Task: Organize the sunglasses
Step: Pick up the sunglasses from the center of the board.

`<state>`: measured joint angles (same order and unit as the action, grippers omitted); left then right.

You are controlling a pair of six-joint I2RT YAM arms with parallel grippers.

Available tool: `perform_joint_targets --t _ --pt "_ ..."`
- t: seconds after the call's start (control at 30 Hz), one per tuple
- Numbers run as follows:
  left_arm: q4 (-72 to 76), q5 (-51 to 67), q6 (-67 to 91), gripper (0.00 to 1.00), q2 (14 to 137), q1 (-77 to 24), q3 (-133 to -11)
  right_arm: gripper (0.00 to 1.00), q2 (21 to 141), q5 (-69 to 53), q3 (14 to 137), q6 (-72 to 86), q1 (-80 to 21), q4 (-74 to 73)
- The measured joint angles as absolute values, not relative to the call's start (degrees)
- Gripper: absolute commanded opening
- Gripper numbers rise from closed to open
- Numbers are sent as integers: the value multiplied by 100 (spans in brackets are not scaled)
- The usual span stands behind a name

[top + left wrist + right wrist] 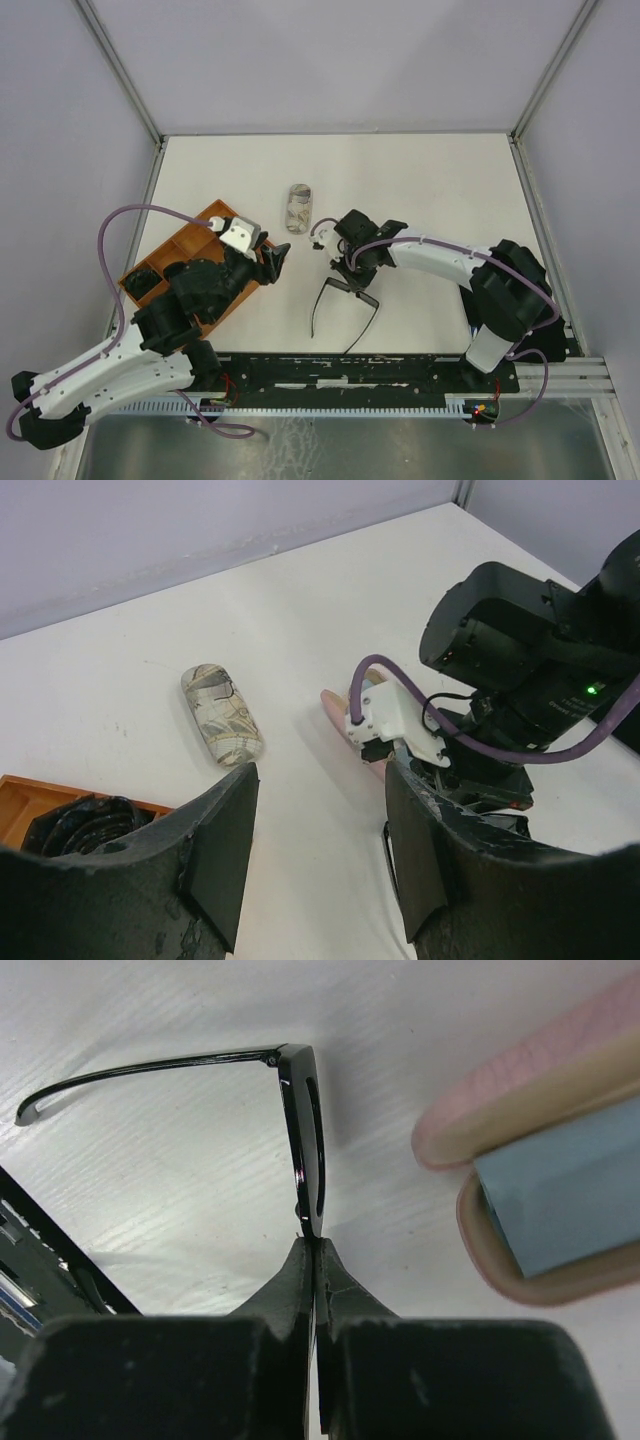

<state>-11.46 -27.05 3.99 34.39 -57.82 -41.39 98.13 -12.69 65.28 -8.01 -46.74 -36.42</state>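
A pair of sunglasses [360, 294] with a thin black frame and slim arms lies open on the white table, arms towards the near edge. My right gripper [350, 274] is shut on its front frame; the right wrist view shows the pads [300, 1270] pinching the frame [305, 1140] edge-on. One arm of the pair shows in the left wrist view [387, 855]. My left gripper [275, 262] is open and empty just left of the glasses, jaws wide over bare table [320, 780].
An open pink case [520, 1090] holding a light-blue cloth [570, 1190] lies right beside the right gripper. A patterned case [298, 207] lies behind. An orange compartment tray [190, 232] with dark objects stands at the left under the left arm.
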Motion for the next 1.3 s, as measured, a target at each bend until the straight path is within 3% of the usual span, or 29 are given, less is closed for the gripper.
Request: perform_joint_targets --t 0.33,0.57,0.67,0.8,1.3 --pt "-1037 -2714 410 61 3693 -5782 -4139 0 8720 -395 5675 1426 -4672 -3579" --pt "-930 -2692 425 61 3894 -5782 -4139 0 8628 128 5323 2799 -4670 -3487" --pt "-921 -2689 427 61 3964 -5782 -4139 5 8628 355 5218 3168 -4670 -3468" --pt "-915 -2689 429 61 3997 -5782 -4139 22 8586 530 5168 3385 -4670 -3358" --pt "-906 -2687 458 61 3997 -5782 -4139 26 8530 585 5159 3157 -4670 -3328"
